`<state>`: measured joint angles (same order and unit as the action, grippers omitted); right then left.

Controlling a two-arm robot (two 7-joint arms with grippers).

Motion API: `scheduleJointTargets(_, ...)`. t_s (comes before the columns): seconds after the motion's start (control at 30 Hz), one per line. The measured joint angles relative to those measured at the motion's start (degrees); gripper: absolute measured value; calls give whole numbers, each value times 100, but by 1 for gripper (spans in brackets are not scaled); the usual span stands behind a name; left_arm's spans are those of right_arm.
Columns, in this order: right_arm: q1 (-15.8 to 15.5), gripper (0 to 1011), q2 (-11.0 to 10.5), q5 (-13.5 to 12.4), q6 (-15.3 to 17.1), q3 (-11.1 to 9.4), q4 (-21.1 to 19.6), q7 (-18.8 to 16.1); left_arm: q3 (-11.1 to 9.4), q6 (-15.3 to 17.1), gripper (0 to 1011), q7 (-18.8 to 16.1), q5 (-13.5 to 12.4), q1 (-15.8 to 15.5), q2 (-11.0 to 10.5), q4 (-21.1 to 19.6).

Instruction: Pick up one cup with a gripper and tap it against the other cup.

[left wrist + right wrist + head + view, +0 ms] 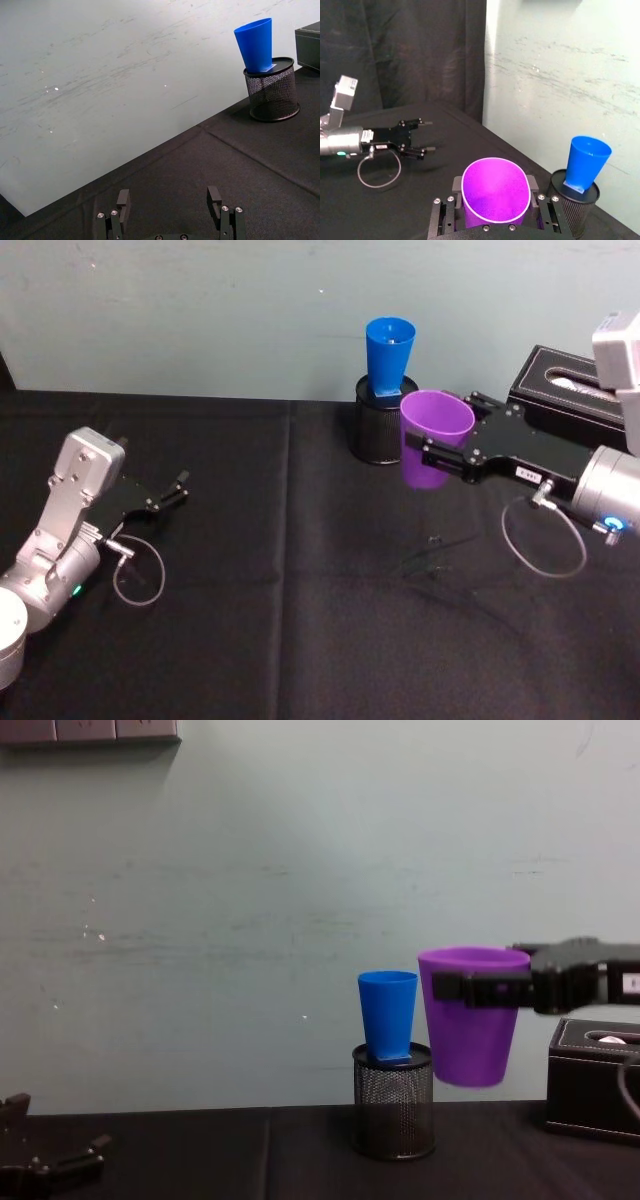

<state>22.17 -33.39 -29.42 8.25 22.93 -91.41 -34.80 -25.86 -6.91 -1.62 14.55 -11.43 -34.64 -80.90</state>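
The left gripper is lying parked, jaws spread and holding nothing; the blue cup is perching atop the mesh pen holder, just left of the right gripper, whose jaws are clamping the purple cup; a hard tap would likely be toppling that perched cup.

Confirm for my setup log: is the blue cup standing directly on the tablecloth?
No, the blue cup sits raised on top of the black mesh pen holder.

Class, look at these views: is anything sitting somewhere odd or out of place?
Yes: the blue cup stands on top of the black mesh pen holder, not on the table. The purple cup hangs above the table in the right gripper; the left gripper lies idle.
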Motion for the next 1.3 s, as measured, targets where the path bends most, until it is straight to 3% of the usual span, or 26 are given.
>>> scheduleJointTargets(0.43, 153, 735, -163, -225, 276, 96, -283, 124, 0, 0, 1005, 0, 0, 0, 0, 0)
scheduleJointTargets(1.3, 146, 735, -145, -211, 275, 76, -273, 121, 0, 0, 1005, 0, 0, 0, 0, 0)
